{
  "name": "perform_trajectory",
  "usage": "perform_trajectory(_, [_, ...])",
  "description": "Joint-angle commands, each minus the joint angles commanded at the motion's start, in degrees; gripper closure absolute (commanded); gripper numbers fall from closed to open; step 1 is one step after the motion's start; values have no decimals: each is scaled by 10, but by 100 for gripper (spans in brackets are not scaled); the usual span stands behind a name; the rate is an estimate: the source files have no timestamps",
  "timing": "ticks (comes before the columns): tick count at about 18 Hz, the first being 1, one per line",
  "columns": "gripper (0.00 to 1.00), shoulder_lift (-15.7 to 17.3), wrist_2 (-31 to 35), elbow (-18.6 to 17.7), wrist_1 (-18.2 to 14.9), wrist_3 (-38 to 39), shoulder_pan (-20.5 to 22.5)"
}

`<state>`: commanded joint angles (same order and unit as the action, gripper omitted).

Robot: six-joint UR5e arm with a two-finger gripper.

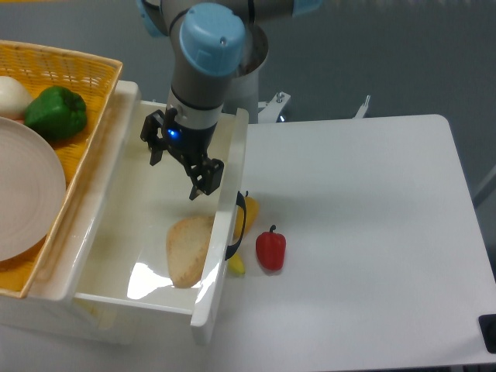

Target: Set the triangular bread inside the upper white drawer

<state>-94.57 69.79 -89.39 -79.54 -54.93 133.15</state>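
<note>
Bread (190, 249): lies flat in the drawer (116, 225), against its front wall | End effector (178, 160): above the bread, fingers spread, holding nothing | Progress: placement appears done; only arm withdrawal seems left.

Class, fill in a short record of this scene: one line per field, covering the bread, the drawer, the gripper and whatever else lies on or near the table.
Bread: triangular bread lies flat on the drawer floor, near the front wall
Drawer: upper white drawer, pulled open
Gripper: gripper above the drawer, fingers apart, holding nothing
Table items: red pepper on the table; yellow item beside the drawer front
Basket: yellow wicker basket with a green pepper
</note>
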Motion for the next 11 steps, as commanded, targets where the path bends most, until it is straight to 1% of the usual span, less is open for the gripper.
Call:
perform_trajectory(2, [0,0,-9,13,0,3,12])
perform_trajectory(4, [0,-1,-26,29,0,18,33])
perform_trajectory(5, [0,-1,-32,33,5,26,45])
perform_trajectory(8, [0,-10,-30,35,47,33,62])
perform_trajectory(11, [0,-11,-33,36,67,33,107])
